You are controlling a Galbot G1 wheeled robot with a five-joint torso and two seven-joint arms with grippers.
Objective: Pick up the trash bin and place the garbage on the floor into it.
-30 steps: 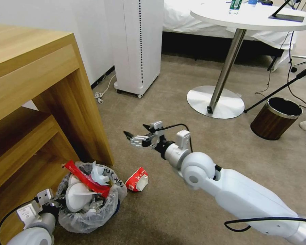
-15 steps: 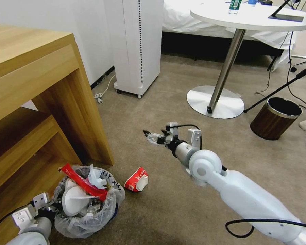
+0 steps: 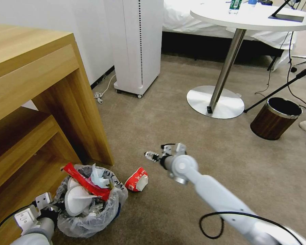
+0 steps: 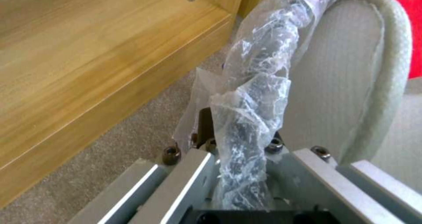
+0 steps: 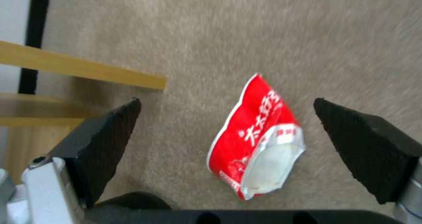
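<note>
Right hand (image 5: 226, 118) spread wide above red wrapper (image 5: 257, 138) — carpet (image 5: 220, 36) beneath.

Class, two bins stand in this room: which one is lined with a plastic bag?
The small blue trash bin by the wooden desk, stuffed with litter and held at its rim by the left claw; the brown wood-grain bin has a bare silver rim.

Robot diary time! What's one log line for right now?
left gripper: shut on trash bin rim | right gripper: open, above red snack wrapper | wrapper: on beige carpet, beside bin | bin: full
</note>
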